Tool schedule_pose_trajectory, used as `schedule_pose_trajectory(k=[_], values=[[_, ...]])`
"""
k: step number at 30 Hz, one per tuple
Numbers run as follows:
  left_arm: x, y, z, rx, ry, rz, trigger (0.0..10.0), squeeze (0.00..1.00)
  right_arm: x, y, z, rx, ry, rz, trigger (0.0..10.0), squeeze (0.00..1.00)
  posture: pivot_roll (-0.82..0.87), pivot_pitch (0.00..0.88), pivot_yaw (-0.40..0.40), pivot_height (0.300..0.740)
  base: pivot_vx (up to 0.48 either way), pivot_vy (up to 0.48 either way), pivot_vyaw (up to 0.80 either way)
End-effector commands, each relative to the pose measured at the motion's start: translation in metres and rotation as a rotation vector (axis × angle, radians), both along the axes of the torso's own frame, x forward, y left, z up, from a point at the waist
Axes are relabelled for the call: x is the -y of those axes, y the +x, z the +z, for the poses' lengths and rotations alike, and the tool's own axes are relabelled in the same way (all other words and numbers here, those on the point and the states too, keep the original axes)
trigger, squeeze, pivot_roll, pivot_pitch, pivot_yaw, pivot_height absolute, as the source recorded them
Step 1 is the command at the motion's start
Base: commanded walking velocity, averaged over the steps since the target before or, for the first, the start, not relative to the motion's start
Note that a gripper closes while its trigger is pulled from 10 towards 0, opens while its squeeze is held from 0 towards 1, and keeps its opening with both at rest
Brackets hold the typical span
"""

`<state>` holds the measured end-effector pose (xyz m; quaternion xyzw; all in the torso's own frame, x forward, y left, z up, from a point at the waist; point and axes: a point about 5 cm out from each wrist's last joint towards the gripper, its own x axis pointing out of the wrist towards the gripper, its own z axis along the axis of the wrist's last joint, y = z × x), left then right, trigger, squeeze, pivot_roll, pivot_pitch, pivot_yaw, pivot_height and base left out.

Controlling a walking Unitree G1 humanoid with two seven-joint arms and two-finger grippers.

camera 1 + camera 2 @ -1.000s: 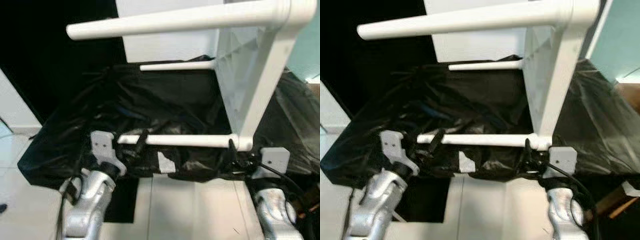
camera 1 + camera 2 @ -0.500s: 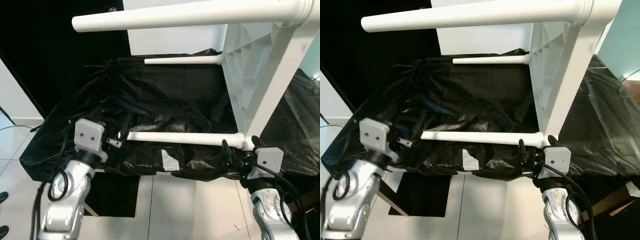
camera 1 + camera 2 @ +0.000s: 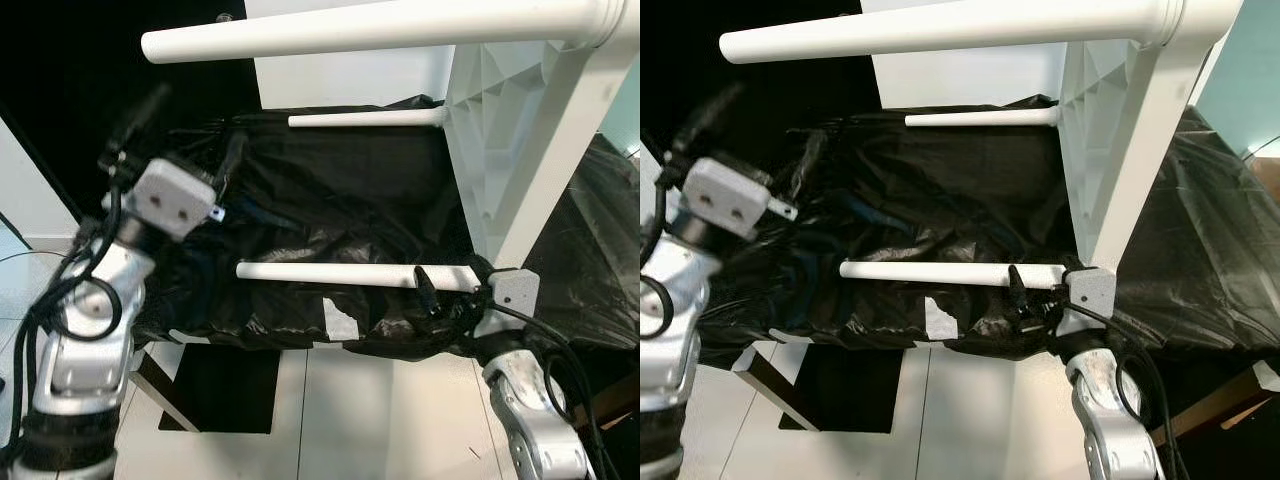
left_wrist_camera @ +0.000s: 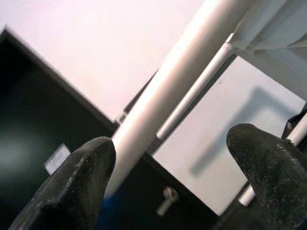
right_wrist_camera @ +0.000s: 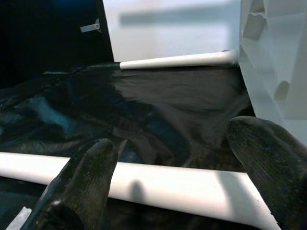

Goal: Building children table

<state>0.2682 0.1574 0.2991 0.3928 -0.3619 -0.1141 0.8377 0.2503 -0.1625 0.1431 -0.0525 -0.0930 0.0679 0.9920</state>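
The white children's table [image 3: 520,130] lies on its side on black plastic sheet [image 3: 330,200], its top at the right and its legs pointing left. The upper leg [image 3: 350,30] runs across the top, a far leg [image 3: 365,118] behind, the lower near leg [image 3: 340,272] in front. My left gripper [image 3: 185,135] is raised at the left, open, fingers pointing up toward the upper leg [image 4: 182,81]. My right gripper [image 3: 450,285] is open at the lower leg's base, where it joins the top. That leg [image 5: 158,184] lies across between its fingers [image 5: 81,187].
A white panel [image 3: 350,80] stands behind the table. Dark space lies at the far left. White floor tiles [image 3: 380,420] and a dark board [image 3: 200,385] are below the sheet's front edge. A wooden piece [image 3: 1230,390] sits at the lower right.
My left gripper has let go of the lower leg's free end and risen toward the upper leg. My right gripper has shifted slightly up and left at the lower leg's base.
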Motion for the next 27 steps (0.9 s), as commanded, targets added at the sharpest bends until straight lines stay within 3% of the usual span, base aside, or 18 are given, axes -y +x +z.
schedule_pose_trajectory(k=[1,5,8,12,19,21,26,27], values=[[0.004,0.006,0.001,0.042,0.012,0.052,10.0,0.00,-0.001,0.004,-0.003,-0.025,0.009,0.003,10.0,0.00,0.00,0.000,0.042,0.740,0.000,0.000,0.00],[0.013,0.010,0.004,0.041,0.047,0.043,10.0,0.00,-0.003,0.008,0.000,-0.016,0.022,0.002,10.0,0.00,0.00,0.000,0.044,0.740,0.000,0.000,0.00],[0.028,0.015,0.014,0.087,0.130,0.026,10.0,0.00,-0.010,0.015,0.004,-0.011,0.042,0.009,10.0,0.00,0.01,0.000,0.053,0.740,0.000,0.000,0.00],[0.033,0.015,0.027,0.152,0.145,0.034,10.0,0.00,-0.015,0.018,0.004,-0.013,0.059,0.015,10.0,0.00,0.02,0.000,0.055,0.740,0.000,0.000,0.00],[0.038,0.016,0.036,0.204,0.172,0.045,10.0,0.00,-0.019,0.016,0.001,-0.025,0.073,0.025,10.0,0.00,0.02,0.000,0.054,0.740,0.000,0.000,0.00],[0.047,0.016,0.044,0.264,0.211,0.045,10.0,0.00,-0.022,0.011,-0.002,-0.042,0.082,0.033,10.0,0.00,0.02,0.000,0.046,0.740,0.000,0.000,0.00],[0.054,0.017,0.048,0.285,0.234,0.033,10.0,0.00,-0.023,0.008,-0.003,-0.047,0.085,0.037,10.0,0.00,0.02,0.000,0.046,0.740,0.000,0.000,0.00],[0.061,0.019,0.052,0.296,0.268,0.017,10.0,0.00,-0.023,0.006,-0.003,-0.050,0.086,0.038,10.0,0.00,0.02,0.000,0.051,0.740,0.000,0.000,0.00]])
